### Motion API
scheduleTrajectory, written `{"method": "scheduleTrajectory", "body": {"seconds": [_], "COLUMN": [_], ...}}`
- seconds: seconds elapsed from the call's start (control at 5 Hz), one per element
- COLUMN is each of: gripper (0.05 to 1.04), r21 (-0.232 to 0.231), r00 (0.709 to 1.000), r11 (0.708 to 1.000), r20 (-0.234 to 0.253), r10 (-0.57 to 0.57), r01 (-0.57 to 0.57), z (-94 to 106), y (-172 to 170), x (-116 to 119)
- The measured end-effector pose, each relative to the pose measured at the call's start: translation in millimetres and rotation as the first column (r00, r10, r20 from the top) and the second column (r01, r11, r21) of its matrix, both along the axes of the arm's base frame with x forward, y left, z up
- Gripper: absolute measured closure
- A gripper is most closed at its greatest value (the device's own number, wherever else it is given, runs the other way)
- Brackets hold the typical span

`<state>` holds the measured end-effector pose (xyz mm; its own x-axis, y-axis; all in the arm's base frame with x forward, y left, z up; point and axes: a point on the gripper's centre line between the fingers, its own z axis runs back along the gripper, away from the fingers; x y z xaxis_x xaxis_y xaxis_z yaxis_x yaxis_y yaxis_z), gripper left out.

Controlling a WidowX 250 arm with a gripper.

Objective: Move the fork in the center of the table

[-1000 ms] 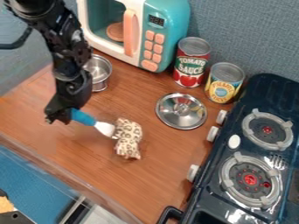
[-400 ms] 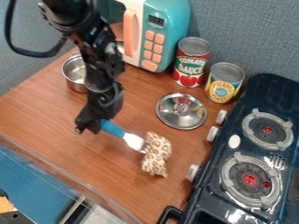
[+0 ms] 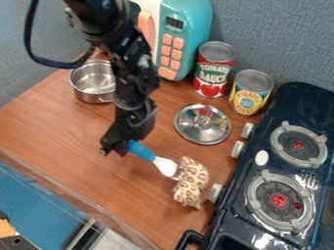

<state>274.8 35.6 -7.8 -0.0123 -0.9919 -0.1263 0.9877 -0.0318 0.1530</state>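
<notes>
Black two-finger gripper [image 3: 116,148] is pinching blue-handled, white-necked fork [image 3: 141,151] by its left end | fork's long axis is running rightward and toward me over brown wooden table [image 3: 117,184] | leopard-print fabric bundle [image 3: 190,182] is meeting its head, beside dark toy stove [image 3: 236,219]

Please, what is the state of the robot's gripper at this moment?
Gripper: closed on the blue handle of the fork.
</notes>
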Motion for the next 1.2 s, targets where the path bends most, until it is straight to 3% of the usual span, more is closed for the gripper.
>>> {"method": "scheduleTrajectory", "body": {"seconds": [0.2,0.8,1.2], "gripper": [0.661,0.661,0.661], "r21": [0.014,0.042,0.056], "r00": [1.000,0.991,0.998], "r11": [1.000,0.991,0.996], "r20": [-0.002,0.029,-0.008], "r10": [0.011,0.128,0.069], "r01": [-0.011,-0.129,-0.068], "z": [0.2,-3.0,-23.7], "y": [4.4,58.6,68.5], "x": [-0.7,-9.6,-24.6]}}
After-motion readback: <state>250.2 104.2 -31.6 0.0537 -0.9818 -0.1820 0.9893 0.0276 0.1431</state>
